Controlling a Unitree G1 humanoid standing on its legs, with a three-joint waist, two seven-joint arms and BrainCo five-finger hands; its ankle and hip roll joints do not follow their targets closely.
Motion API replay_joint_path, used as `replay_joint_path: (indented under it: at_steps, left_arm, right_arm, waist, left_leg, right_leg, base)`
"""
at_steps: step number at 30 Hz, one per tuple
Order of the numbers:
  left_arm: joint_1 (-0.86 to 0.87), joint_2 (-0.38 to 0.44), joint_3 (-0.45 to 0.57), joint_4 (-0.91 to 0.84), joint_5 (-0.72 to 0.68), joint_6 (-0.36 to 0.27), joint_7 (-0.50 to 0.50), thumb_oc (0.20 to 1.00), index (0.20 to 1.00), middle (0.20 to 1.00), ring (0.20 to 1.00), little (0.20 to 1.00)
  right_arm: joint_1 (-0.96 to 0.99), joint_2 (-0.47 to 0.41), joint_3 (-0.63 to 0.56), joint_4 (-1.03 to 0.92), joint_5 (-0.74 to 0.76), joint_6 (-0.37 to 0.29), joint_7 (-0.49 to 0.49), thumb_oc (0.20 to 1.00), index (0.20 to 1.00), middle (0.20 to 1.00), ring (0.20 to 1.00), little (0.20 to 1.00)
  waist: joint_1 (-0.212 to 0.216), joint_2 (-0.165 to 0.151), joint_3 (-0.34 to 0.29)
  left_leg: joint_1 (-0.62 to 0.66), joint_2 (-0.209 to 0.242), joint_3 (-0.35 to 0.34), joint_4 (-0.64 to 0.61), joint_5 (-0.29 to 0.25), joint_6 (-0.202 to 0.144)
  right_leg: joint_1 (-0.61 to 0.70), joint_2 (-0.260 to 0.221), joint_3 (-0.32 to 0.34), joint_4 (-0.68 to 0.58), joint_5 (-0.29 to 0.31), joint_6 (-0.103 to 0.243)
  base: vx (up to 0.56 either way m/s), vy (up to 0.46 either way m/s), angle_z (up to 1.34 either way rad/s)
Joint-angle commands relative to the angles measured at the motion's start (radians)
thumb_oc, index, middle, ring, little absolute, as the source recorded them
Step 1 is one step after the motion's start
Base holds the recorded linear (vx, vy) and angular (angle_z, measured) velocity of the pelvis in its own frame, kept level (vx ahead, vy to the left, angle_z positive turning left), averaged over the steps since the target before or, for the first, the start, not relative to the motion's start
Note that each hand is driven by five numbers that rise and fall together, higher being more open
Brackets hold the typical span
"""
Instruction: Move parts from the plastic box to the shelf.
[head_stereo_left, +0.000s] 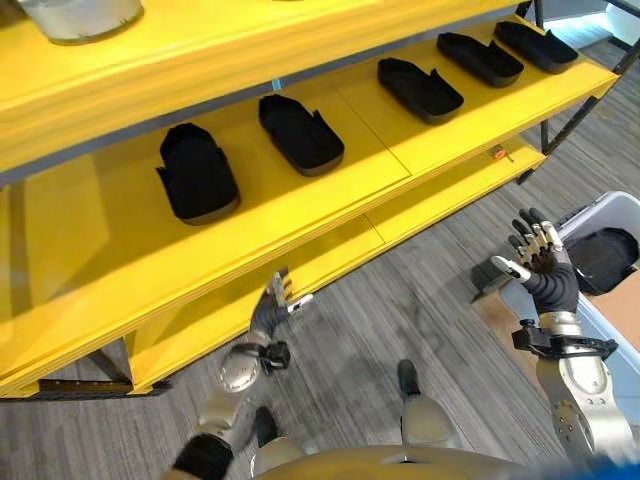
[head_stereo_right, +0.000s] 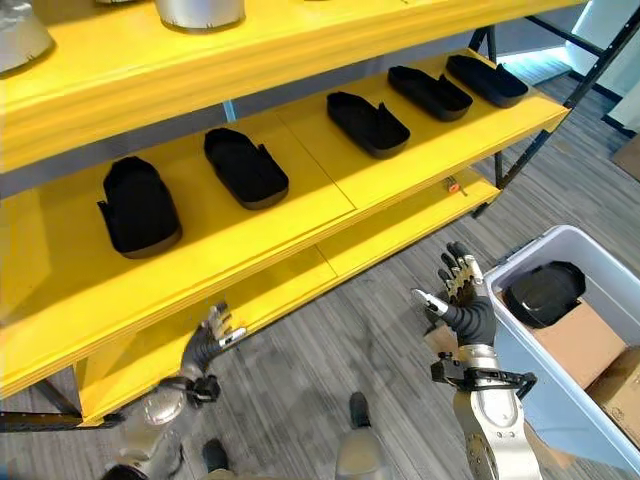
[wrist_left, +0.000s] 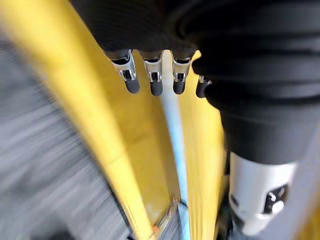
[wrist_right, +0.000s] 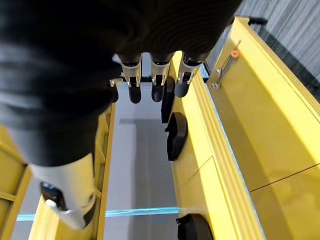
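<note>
Five black parts (head_stereo_left: 198, 172) line the yellow shelf (head_stereo_left: 300, 215); both hands empty.

Two silver-grey metal arms, each ending in a hand. The right hand (head_stereo_right: 462, 295) has slim silver fingers (wrist_right: 157, 80) with rounded dark tips and a silver thumb; a dark ribbed cover sheathes its back and wrist, above a black bracket at the forearm. The left hand (head_stereo_left: 272, 308) looks the same, with a rounded silver wrist joint.
</note>
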Motion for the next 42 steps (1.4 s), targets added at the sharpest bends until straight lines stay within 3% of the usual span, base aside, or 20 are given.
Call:
replay_joint_path:
  at_steps: [1, 4, 6, 9, 11, 12, 13, 14, 17, 18, 20, 28, 29, 31, 32, 34, 35, 36, 38, 42]
  left_arm:
    - [0.001, 0.049, 0.038, -0.128, -0.148, -0.023, -0.101, 1.000, 1.000, 1.000, 1.000, 1.000]
    - [0.049, 0.068, 0.042, -0.198, -0.160, -0.018, -0.138, 1.000, 1.000, 1.000, 1.000, 1.000]
    - [0.051, 0.082, 0.058, -0.239, -0.166, -0.026, -0.149, 1.000, 1.000, 1.000, 1.000, 1.000]
    - [0.054, 0.087, 0.085, -0.274, -0.157, -0.040, -0.147, 1.000, 1.000, 1.000, 1.000, 1.000]
    - [0.074, 0.081, 0.101, -0.290, -0.153, -0.043, -0.152, 1.000, 1.000, 1.000, 1.000, 1.000]
    - [0.103, 0.080, 0.106, -0.309, -0.135, -0.040, -0.162, 1.000, 1.000, 1.000, 1.000, 1.000]
    - [0.122, 0.087, 0.108, -0.310, -0.099, -0.042, -0.171, 1.000, 1.000, 1.000, 1.000, 1.000]
    - [0.122, 0.087, 0.108, -0.310, -0.099, -0.042, -0.171, 1.000, 1.000, 1.000, 1.000, 1.000]
    - [0.138, 0.088, 0.110, -0.313, -0.060, -0.041, -0.172, 1.000, 1.000, 1.000, 1.000, 1.000]
    - [0.136, 0.088, 0.111, -0.313, -0.056, -0.042, -0.168, 1.000, 1.000, 1.000, 1.000, 1.000]
    - [0.147, 0.075, 0.112, -0.314, -0.061, -0.041, -0.171, 1.000, 1.000, 1.000, 1.000, 1.000]
    - [0.140, 0.079, 0.093, -0.317, -0.026, -0.045, -0.147, 1.000, 1.000, 1.000, 1.000, 1.000]
    - [0.135, 0.088, 0.102, -0.317, -0.022, -0.046, -0.134, 1.000, 1.000, 1.000, 1.000, 1.000]
    - [0.129, 0.093, 0.104, -0.318, -0.013, -0.049, -0.126, 1.000, 1.000, 1.000, 1.000, 1.000]
    - [0.110, 0.116, 0.110, -0.326, 0.025, -0.055, -0.106, 1.000, 1.000, 1.000, 1.000, 1.000]
    - [0.102, 0.122, 0.111, -0.323, 0.046, -0.059, -0.102, 1.000, 1.000, 1.000, 1.000, 1.000]
    - [0.100, 0.126, 0.113, -0.323, 0.063, -0.063, -0.092, 1.000, 1.000, 1.000, 1.000, 1.000]
    - [0.097, 0.124, 0.120, -0.309, 0.058, -0.061, -0.078, 1.000, 1.000, 1.000, 1.000, 1.000]
    - [0.099, 0.122, 0.129, -0.308, 0.048, -0.063, -0.075, 1.000, 1.000, 1.000, 1.000, 1.000]
    - [0.087, 0.117, 0.137, -0.308, 0.070, -0.065, -0.065, 1.000, 1.000, 1.000, 1.000, 1.000]
  right_arm:
    - [-0.006, -0.002, -0.057, -0.111, -0.048, -0.059, 0.006, 1.000, 1.000, 1.000, 1.000, 1.000]
    - [0.007, -0.011, -0.065, -0.122, -0.059, -0.064, 0.018, 1.000, 1.000, 1.000, 1.000, 1.000]
    - [0.028, -0.021, -0.088, -0.127, -0.073, -0.071, 0.015, 1.000, 1.000, 1.000, 1.000, 1.000]
    - [0.052, -0.027, -0.123, -0.118, -0.089, -0.073, 0.003, 1.000, 1.000, 1.000, 1.000, 1.000]
    - [0.059, -0.030, -0.132, -0.107, -0.100, -0.069, 0.011, 1.000, 1.000, 1.000, 1.000, 1.000]
    - [0.075, -0.030, -0.141, -0.104, -0.091, -0.065, 0.034, 1.000, 1.000, 1.000, 1.000, 1.000]
    - [0.086, -0.028, -0.139, -0.092, -0.077, -0.061, 0.062, 1.000, 1.000, 1.000, 1.000, 1.000]
    - [0.086, -0.027, -0.139, -0.092, -0.077, -0.061, 0.062, 1.000, 1.000, 1.000, 1.000, 1.000]
    - [0.067, -0.018, -0.099, -0.062, -0.067, -0.057, 0.091, 1.000, 1.000, 1.000, 1.000, 1.000]
    - [0.052, -0.019, -0.090, -0.055, -0.067, -0.053, 0.095, 1.000, 1.000, 1.000, 1.000, 1.000]
    - [0.031, -0.008, -0.067, -0.054, -0.051, -0.051, 0.110, 1.000, 1.000, 1.000, 1.000, 1.000]
    - [0.020, 0.020, -0.040, -0.028, -0.014, -0.039, 0.100, 1.000, 1.000, 1.000, 1.000, 1.000]
    - [0.001, 0.019, -0.021, -0.023, 0.003, -0.027, 0.101, 1.000, 1.000, 1.000, 1.000, 1.000]
    - [-0.005, 0.021, -0.015, -0.019, 0.004, -0.025, 0.096, 1.000, 1.000, 1.000, 1.000, 1.000]
    - [-0.022, 0.031, 0.002, -0.022, -0.002, -0.018, 0.098, 1.000, 1.000, 1.000, 1.000, 1.000]
    - [-0.035, 0.034, 0.007, -0.021, -0.010, -0.015, 0.095, 1.000, 1.000, 1.000, 1.000, 1.000]
    - [-0.048, 0.041, 0.018, -0.019, -0.015, -0.013, 0.093, 1.000, 1.000, 1.000, 1.000, 1.000]
    - [-0.085, 0.047, 0.050, 0.005, -0.020, -0.005, 0.078, 1.000, 1.000, 1.000, 1.000, 1.000]
    - [-0.110, 0.040, 0.061, 0.018, -0.032, -0.001, 0.078, 1.000, 1.000, 1.000, 1.000, 1.000]
    - [-0.126, 0.043, 0.060, 0.023, -0.054, 0.014, 0.053, 1.000, 1.000, 1.000, 1.000, 1.000]
  waist:
    - [0.026, 0.023, 0.014]
    - [0.044, 0.032, 0.022]
    - [0.053, 0.032, 0.031]
    - [0.049, 0.017, 0.025]
    - [0.058, 0.011, 0.015]
    - [0.068, 0.003, -0.001]
    - [0.083, -0.002, -0.015]
    - [0.083, -0.001, -0.017]
    - [0.119, -0.008, -0.029]
    - [0.123, -0.007, -0.032]
    - [0.121, -0.007, -0.043]
    - [0.120, -0.035, -0.079]
    - [0.118, -0.040, -0.069]
    - [0.119, -0.040, -0.061]
    - [0.132, -0.030, -0.031]
    - [0.134, -0.026, -0.026]
    - [0.144, -0.021, -0.015]
    - [0.158, 0.002, -0.004]
    - [0.156, 0.018, 0.006]
    - [0.145, 0.020, 0.027]
  left_leg:
    - [-0.076, 0.037, -0.043, 0.072, 0.031, 0.080]
    - [-0.092, 0.049, -0.088, 0.096, 0.105, 0.076]
    - [-0.136, 0.055, -0.111, 0.137, 0.216, 0.065]
    - [-0.154, 0.030, -0.099, 0.172, 0.218, 0.064]
    - [-0.163, -0.066, -0.154, 0.186, 0.142, 0.090]
    - [-0.167, -0.197, -0.206, 0.167, 0.040, 0.130]
    - [-0.166, -0.323, -0.274, 0.143, -0.019, 0.164]
    - [-0.168, -0.323, -0.275, 0.142, -0.017, 0.164]
    - [-0.162, -0.479, -0.466, 0.124, -0.050, 0.203]
    - [-0.171, -0.506, -0.514, 0.117, -0.038, 0.206]
    - [-0.133, -0.497, -0.546, 0.090, -0.052, 0.233]
    - [-0.071, -0.475, -0.469, 0.044, -0.073, 0.265]
    - [-0.057, -0.460, -0.398, 0.065, -0.104, 0.279]
    - [-0.060, -0.454, -0.369, 0.082, -0.118, 0.283]
    - [-0.049, -0.431, -0.308, 0.109, -0.156, 0.293]
    - [-0.044, -0.420, -0.284, 0.111, -0.162, 0.289]
    - [-0.027, -0.406, -0.247, 0.113, -0.179, 0.284]
    - [0.004, -0.365, -0.175, 0.092, -0.193, 0.266]
    - [0.045, -0.339, -0.139, 0.073, -0.218, 0.249]
    - [0.103, -0.326, -0.088, 0.052, -0.238, 0.228]
  right_leg:
    - [-0.081, 0.061, 0.021, 0.313, -0.282, -0.084]
    - [-0.061, 0.091, -0.004, 0.326, -0.311, -0.120]
    - [-0.010, 0.106, -0.035, 0.302, -0.315, -0.153]
    - [0.052, 0.108, -0.052, 0.211, -0.293, -0.166]
    - [0.080, 0.107, -0.043, 0.139, -0.255, -0.163]
    - [0.097, 0.106, -0.042, 0.072, -0.214, -0.155]
    - [0.111, 0.121, -0.034, 0.029, -0.182, -0.149]
    - [0.110, 0.122, -0.035, 0.026, -0.179, -0.148]
    - [0.109, 0.166, 0.012, -0.008, -0.143, -0.138]
    - [0.104, 0.181, 0.027, -0.015, -0.130, -0.135]
    - [0.103, 0.212, 0.072, -0.034, -0.120, -0.134]
    - [0.119, 0.210, 0.121, -0.039, -0.114, -0.123]
    - [0.100, 0.214, 0.160, 0.023, -0.123, -0.123]
    - [0.084, 0.218, 0.172, 0.056, -0.131, -0.120]
    - [0.017, 0.198, 0.107, 0.216, -0.170, -0.092]
    - [-0.016, 0.169, 0.059, 0.249, -0.155, -0.068]
    - [-0.026, 0.113, -0.028, 0.257, -0.148, -0.045]
    - [-0.084, 0.007, -0.176, 0.221, -0.095, -0.041]
    - [-0.135, -0.060, -0.235, 0.177, -0.050, -0.016]
    - [-0.145, -0.130, -0.310, 0.036, 0.057, 0.018]
  base:
    - [-0.02, -0.340, -0.05]
    - [-0.02, -0.265, 0.09]
    - [-0.04, -0.362, 0.33]
    - [-0.02, -0.243, 0.60]
    - [0.01, -0.118, 0.16]
    - [0.09, -0.144, 0.00]
    - [0.09, -0.104, -0.01]
    - [0.09, -0.077, -0.23]
    - [0.06, -0.081, -0.53]
    - [0.06, -0.060, -0.68]
    - [0.05, 0.002, -0.71]
    - [0.08, 0.055, -0.38]
    - [0.05, 0.060, -0.53]
    - [0.02, 0.077, -0.88]
    - [-0.01, 0.071, -1.22]
    - [0.02, 0.025, -1.13]
    - [0.06, -0.026, -1.36]
    - [0.07, -0.036, -1.49]
    - [0.12, -0.056, -1.77]
    - [0.18, -0.093, -0.80]
